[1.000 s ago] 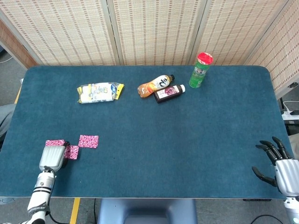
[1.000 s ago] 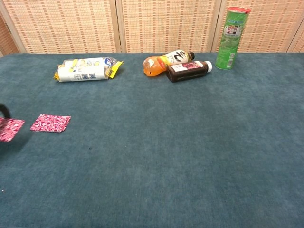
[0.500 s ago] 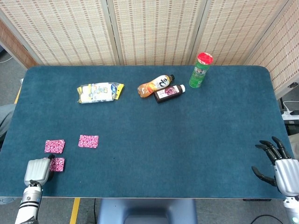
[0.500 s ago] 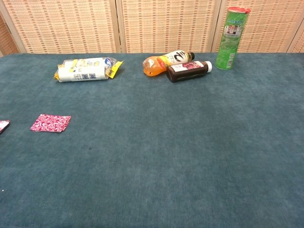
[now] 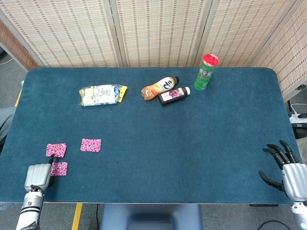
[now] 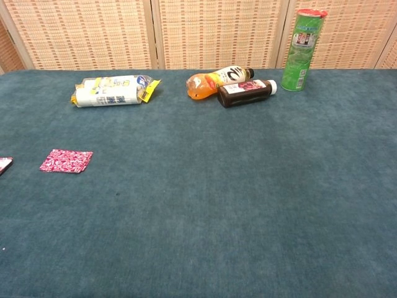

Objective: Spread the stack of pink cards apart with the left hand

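Woven screens are standing behind a big blue table (image 5: 192, 143). Three pink cards (image 5: 90, 144) are lying flat near the front left corner, none of them overlapping. One is sitting to the right, one (image 5: 56, 150) to the left, and one (image 5: 59, 168) closer to the table edge. The left hand (image 5: 38, 177) is sitting at the front edge, just touching that nearest card. Its fingers are hidden under its back, so I cannot tell if they are curled or holding anything. The right hand (image 5: 284, 168) is waiting far off at the other corner, fingers apart and gripping nothing. The cards look spread out already. To finish well, the left hand should be lifting straight up, so it is not dragging the near card back.
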Tool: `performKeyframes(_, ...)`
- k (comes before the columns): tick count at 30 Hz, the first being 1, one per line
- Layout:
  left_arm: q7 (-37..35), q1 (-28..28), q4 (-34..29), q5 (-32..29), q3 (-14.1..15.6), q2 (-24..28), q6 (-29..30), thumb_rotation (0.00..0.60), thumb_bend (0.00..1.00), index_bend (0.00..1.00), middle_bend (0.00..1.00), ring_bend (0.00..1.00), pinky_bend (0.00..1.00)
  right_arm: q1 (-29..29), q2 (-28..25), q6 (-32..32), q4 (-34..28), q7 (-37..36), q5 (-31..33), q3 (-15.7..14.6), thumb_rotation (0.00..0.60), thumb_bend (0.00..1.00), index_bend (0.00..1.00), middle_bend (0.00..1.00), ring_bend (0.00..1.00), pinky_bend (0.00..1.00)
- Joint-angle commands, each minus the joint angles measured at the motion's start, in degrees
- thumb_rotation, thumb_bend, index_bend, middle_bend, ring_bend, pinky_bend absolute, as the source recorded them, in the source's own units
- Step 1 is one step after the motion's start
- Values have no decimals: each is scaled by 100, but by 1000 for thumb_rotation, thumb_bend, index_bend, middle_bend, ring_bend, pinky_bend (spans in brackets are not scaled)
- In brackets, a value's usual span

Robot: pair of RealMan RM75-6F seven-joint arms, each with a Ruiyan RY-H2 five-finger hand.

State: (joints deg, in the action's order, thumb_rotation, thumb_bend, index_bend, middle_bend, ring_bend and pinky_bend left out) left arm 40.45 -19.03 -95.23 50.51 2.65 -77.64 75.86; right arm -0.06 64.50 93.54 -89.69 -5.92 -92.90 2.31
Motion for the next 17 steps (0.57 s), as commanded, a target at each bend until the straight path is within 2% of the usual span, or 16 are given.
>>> performKeyframes(1, 43, 12, -65, -54, -15, 49, -40, 600, 360, 61, 1000, 1000, 1000, 0, 7, 3, 6, 1, 0, 2, 600, 151, 283, 208, 74, 372)
performKeyframes(4, -36, 46, -165, 66, -63, 131, 53, 600, 349, 114, 1000, 1000, 1000, 0, 6, 5, -2, 4, -2, 3, 600, 151, 283, 208, 74, 372)
performKeyframes(6, -339, 110, -230, 415, -127, 180, 248, 600, 339, 253, 1000, 1000, 1000, 1, 12, 0, -1, 11, 5, 4, 600, 152, 283, 208, 74, 372)
performKeyframes(8, -936, 226, -162, 1126, -145, 219, 552, 600, 333, 328, 1000, 1000, 1000, 8, 16, -18, -2, 26, 22, 11, 600, 151, 283, 208, 74, 372)
performKeyframes(10, -1673, 349, 140, 2030, -135, 210, 997, 600, 331, 338, 970, 998, 1000, 19, 17, -40, -5, 41, 39, 19, 600, 151, 283, 208, 74, 372)
performKeyframes(12, -2235, 421, 486, 2670, -86, 202, 1300, 600, 329, 339, 831, 903, 938, 27, 22, -51, -4, 56, 47, 26, 600, 151, 283, 208, 74, 372)
performKeyframes(13, -2374, 442, 576, 2790, -74, 200, 1353, 600, 329, 338, 797, 870, 916, 29, 24, -54, -3, 60, 51, 28, 600, 151, 283, 208, 74, 372)
performKeyframes(16, -2538, 475, 666, 2913, -60, 206, 1407, 600, 330, 317, 612, 654, 719, 31, 27, -61, -4, 69, 56, 29, 600, 151, 283, 208, 74, 372)
performKeyframes(17, -2680, 496, 705, 3007, -36, 240, 1414, 600, 331, 299, 526, 557, 603, 34, 30, -70, -5, 81, 62, 30, 600, 151, 283, 208, 74, 372)
